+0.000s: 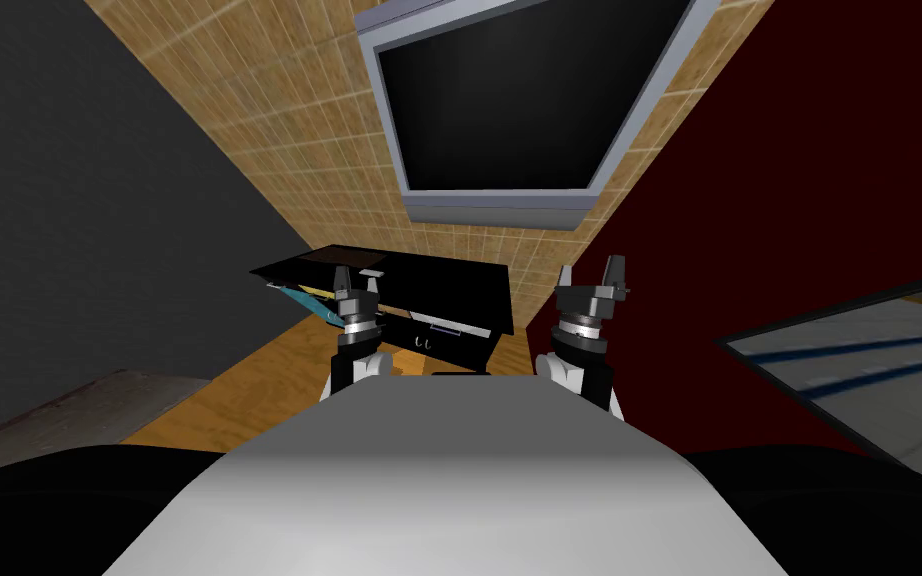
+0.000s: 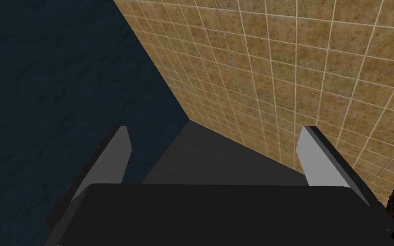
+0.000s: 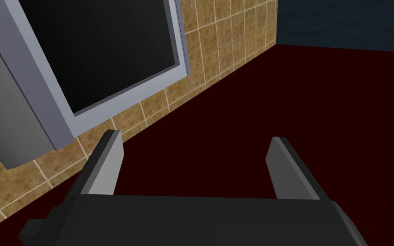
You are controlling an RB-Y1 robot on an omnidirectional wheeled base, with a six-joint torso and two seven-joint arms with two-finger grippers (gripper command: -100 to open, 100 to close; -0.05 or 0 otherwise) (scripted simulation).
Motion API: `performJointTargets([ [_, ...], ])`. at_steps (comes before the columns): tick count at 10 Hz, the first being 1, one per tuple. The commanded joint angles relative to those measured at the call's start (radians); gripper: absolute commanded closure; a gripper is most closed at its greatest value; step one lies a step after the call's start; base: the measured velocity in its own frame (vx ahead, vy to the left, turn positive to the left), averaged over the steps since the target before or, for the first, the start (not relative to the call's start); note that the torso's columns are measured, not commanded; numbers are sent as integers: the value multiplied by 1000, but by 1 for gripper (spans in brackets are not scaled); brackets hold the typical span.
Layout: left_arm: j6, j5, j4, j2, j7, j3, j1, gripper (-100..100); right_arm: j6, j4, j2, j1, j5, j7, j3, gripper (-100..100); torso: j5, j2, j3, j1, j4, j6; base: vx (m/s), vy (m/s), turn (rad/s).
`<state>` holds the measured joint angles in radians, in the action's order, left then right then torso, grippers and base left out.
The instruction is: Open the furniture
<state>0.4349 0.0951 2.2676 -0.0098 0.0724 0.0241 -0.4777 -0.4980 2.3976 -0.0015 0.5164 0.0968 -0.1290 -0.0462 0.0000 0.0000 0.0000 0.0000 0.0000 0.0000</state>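
Black cabinet (image 1: 449, 290), centre frame, apparently unopened; left tool (image 1: 356, 278) and right tool (image 1: 589, 272) spread, empty; approach stage, handle (image 1: 419, 342) reach next.

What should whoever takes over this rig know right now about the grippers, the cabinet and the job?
Left gripper: open, empty, raised ahead of the chest, in line with the cabinet's left end in the head view.
Right gripper: open, empty, raised off the cabinet's right end.
Cabinet: low, black, against the tiled wall under the TV; small handles on its front.
Done: nothing gripped; the front looks shut, though its left end is unclear.
Left: move closer, lower a gripper to a handle, grip it and pull.
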Motion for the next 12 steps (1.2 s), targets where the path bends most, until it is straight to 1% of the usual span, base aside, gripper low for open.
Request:
performJointTargets([
  [1, 0, 0, 0, 0, 0, 0, 0, 0, 0, 0, 0, 0, 0, 0, 0, 0, 0, 40, -82, 0, 41, 0, 0, 0, 0],
  [3, 0, 0, 0, 0, 0, 0, 0, 0, 0, 0, 0, 0, 0, 0, 0, 0, 0, 175, -351, 0, 176, 0, 0, 0, 0],
  [9, 0, 0, 0, 0, 0, 0, 0, 0, 0, 0, 0, 0, 0, 0, 0, 0, 0, 618, -1234, 0, 617, 0, 0, 0, 0],
  [10, -4, -1, -6, 36, -1, -2, 1, -100, 0, 0, 0, 0, 0, 0, 0, 0, 0, 691, -1382, 0, 691, 0, 3, -2, -13],
  [11, -8, -2, -12, 60, -1, -5, 2, -100, 0, 0, 0, 0, 0, 0, 0, 0, 0, 725, -1451, 0, 724, 0, -6, -4, -22],
  [12, -13, -3, -20, 82, -2, -8, 3, -100, 0, 0, 0, 0, 0, 0, 0, 0, 0, 735, -1470, 0, 734, 0, -13, -5, -27],
])
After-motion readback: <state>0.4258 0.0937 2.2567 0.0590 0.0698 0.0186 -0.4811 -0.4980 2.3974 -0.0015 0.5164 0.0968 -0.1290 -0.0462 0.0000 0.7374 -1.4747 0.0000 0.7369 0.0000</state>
